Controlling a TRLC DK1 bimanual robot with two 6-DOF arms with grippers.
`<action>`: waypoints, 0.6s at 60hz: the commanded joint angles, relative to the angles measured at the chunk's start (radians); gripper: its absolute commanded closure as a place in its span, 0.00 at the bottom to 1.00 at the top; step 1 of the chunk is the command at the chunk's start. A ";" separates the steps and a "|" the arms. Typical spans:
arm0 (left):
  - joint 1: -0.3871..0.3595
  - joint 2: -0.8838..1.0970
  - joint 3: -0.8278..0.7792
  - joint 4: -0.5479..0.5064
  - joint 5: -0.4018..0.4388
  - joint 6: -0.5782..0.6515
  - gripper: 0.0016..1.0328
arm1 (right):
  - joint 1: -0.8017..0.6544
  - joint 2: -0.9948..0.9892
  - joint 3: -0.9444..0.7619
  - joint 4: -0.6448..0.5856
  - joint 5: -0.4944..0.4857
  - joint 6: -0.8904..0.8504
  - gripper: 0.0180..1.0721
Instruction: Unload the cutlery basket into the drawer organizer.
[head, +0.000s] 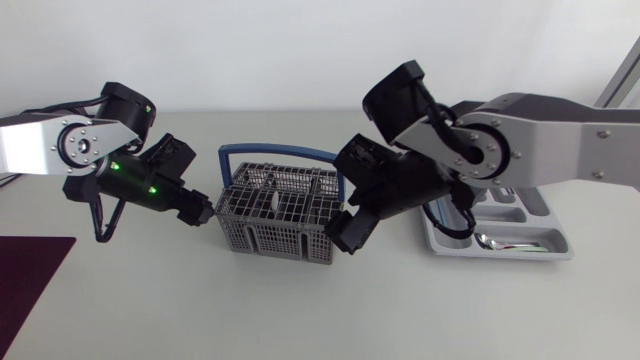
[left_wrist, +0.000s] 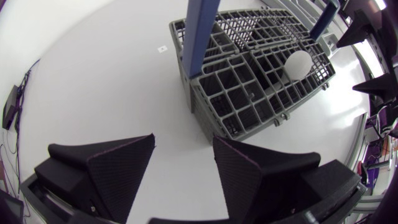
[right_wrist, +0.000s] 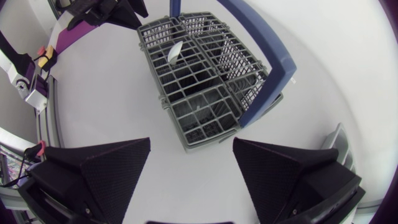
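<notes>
**Both grippers open, one at each end of the cutlery basket (head: 270, 238)**

1. Left gripper (left_wrist: 183, 140): the two wedge fingers stand apart with bare table (left_wrist: 93, 74) between them. Nothing is held.
   - The cutlery basket lies directly ahead of the fingertips, short end wall facing them, with a strip of table between. No contact.
   - One upright of the blue handle (left_wrist: 200, 37) rises at the near end wall, just ahead of the gripper.

2. Right gripper (right_wrist: 191, 143): the fingers are spread wide, with only table surface in the gap. Nothing is held.
   - The opposite short end of the basket lies ahead of the fingertips, near but not touching.
   - The second handle upright stands ahead and to one side of this gripper.
   - A corner of the drawer organizer (right_wrist: 339, 140) shows beside and behind one finger.

3. Basket contents: a white utensil (head: 272, 197) stands in a middle compartment, its rounded end up.
   - It is well ahead of both grippers, and roughly midway between them in the head view.
   - The compartments nearest each gripper show dark mesh only; anything deeper in them cannot be made out.

4. Drawer organizer: it lies flat on the table behind the right gripper, partly under the right arm, on the far side from the basket.
   - A metal spoon (head: 500, 242) lies lengthwise in its front compartment.

5. A dark mat (head: 30, 280) lies on the table well behind and to the side of the left gripper.
</notes>
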 joint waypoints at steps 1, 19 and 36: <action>-0.001 0.043 0.029 0.015 0.011 0.020 0.16 | 0.008 0.044 -0.033 0.033 0.019 0.033 0.10; -0.060 0.043 0.011 0.015 0.025 0.014 0.16 | -0.058 0.099 -0.049 0.122 0.083 0.022 0.10; -0.025 -0.005 0.020 0.005 0.029 0.017 0.16 | -0.061 -0.013 -0.016 0.041 0.074 0.040 0.10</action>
